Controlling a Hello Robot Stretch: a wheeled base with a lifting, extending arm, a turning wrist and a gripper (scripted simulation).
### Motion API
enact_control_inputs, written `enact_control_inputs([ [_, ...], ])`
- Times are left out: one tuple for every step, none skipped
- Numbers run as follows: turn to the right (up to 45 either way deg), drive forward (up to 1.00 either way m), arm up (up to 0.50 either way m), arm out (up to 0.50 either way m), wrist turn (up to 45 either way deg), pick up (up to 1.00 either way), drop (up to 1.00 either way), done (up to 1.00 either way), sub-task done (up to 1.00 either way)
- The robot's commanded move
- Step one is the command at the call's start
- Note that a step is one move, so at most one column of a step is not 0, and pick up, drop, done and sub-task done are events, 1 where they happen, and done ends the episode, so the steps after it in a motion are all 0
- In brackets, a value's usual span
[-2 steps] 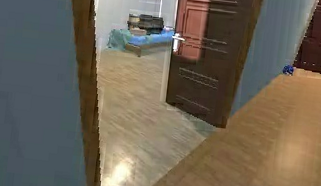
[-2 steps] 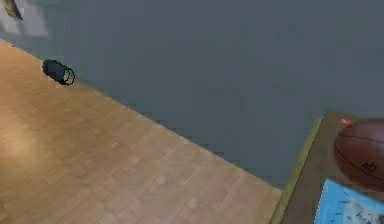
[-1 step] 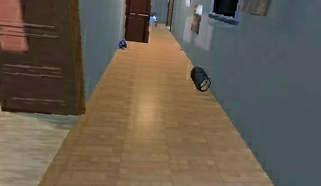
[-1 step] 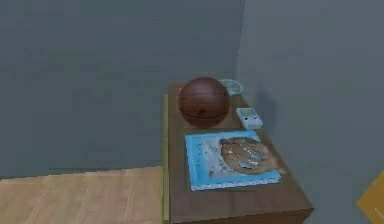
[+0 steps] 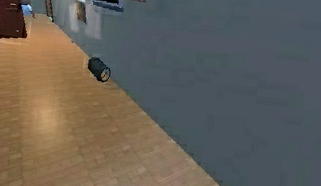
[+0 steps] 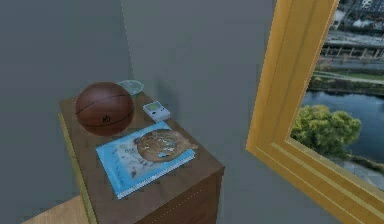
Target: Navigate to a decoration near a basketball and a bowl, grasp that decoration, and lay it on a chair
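Wooden cabinet [image 6: 185, 192] stands close in the arm side view; the gripper's state cannot be told. On its top sit 1 basketball [image 6: 105, 108], 1 glass bowl [image 6: 131, 87] just behind it, and a small white boxy thing [image 6: 157, 111] just beside the ball, possibly the decoration. A blue magazine [image 6: 145, 155] lies in front.

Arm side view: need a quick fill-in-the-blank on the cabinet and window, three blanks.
1. The cabinet top carries a brown ____, the largest thing on it.
2. Just behind that ball stands a small clear ____.
3. The window frame is painted ____.
Missing: basketball; bowl; yellow.
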Motion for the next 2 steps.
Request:
enact_control_inputs([
  [0.0,0.00,0.50,0.00,0.0,0.00,0.00,0.00,0.00],
  [0.0,0.00,0.38,0.00,0.0,0.00,0.00,0.00,0.00],
])
